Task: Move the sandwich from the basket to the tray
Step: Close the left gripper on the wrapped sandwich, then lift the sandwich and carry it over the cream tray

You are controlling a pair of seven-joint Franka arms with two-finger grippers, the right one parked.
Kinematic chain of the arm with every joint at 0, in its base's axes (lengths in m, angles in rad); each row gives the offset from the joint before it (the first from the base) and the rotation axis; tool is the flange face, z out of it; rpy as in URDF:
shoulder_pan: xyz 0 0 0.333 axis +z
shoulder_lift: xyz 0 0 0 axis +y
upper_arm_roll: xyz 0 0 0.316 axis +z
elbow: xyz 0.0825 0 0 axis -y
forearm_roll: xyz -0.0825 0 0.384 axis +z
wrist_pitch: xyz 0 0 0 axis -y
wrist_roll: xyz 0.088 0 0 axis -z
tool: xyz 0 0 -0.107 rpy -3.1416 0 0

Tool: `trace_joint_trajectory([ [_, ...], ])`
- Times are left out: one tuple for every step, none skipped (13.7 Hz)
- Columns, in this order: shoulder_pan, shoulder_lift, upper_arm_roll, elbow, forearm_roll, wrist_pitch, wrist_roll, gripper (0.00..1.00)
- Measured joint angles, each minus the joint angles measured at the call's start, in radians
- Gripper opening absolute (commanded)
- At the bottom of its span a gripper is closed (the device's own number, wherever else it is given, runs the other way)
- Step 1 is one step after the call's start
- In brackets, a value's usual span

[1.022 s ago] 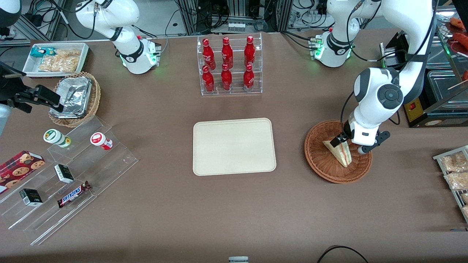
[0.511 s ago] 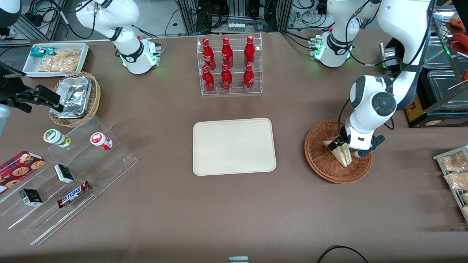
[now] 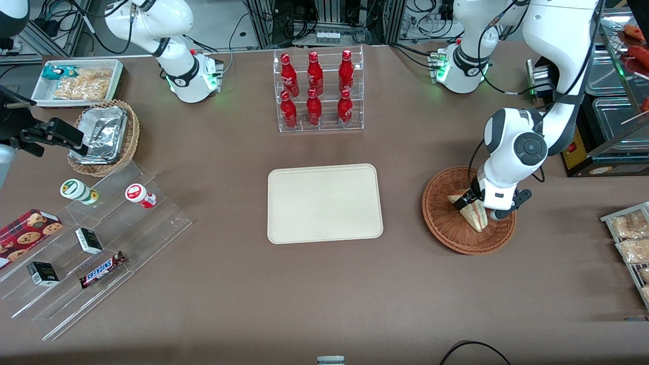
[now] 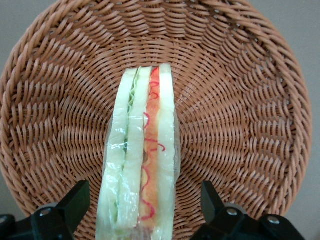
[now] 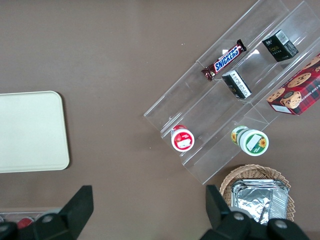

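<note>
The sandwich (image 3: 475, 216), a wrapped pale wedge with red and green filling, stands on edge in the reddish-brown wicker basket (image 3: 446, 229) toward the working arm's end of the table. My left gripper (image 3: 480, 208) is down in the basket and open. One finger stands on each flat side of the sandwich, with a small gap on both. The left wrist view shows the sandwich (image 4: 142, 160) between the black fingertips (image 4: 79, 194), the gripper (image 4: 144, 195) straddling it over the basket (image 4: 240, 100) weave. The beige tray (image 3: 324, 203) lies bare at the table's middle, also in the right wrist view (image 5: 30, 132).
A clear rack of red bottles (image 3: 317, 91) stands farther from the camera than the tray. A stepped clear display (image 3: 96, 238), a tan basket with foil (image 3: 104, 137) and a white bin (image 3: 76, 81) lie toward the parked arm's end. Packets on a rack (image 3: 631, 238) sit beside the basket.
The left arm has lowered slightly, bringing the open fingers closer around the sandwich. The sandwich and basket have not moved.
</note>
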Motion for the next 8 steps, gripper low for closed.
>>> trace_joint_trajectory([
  [0.0,0.007,0.0,0.0,0.0,0.0,0.0,0.62],
  [0.0,0.012,0.0,0.001,0.0,0.0,0.0,0.44],
  [0.0,0.013,0.0,0.002,0.0,0.0,0.0,0.29],
  [0.0,0.013,0.0,0.006,0.0,0.0,0.0,0.18],
  [0.0,0.013,0.0,0.012,0.0,-0.002,0.0,0.14],
  [0.0,0.013,0.0,0.021,0.0,-0.008,0.0,0.14],
  [0.0,0.012,0.0,0.033,0.0,-0.022,0.0,0.14],
  [0.0,0.011,0.0,0.05,0.0,-0.048,0.0,0.14],
])
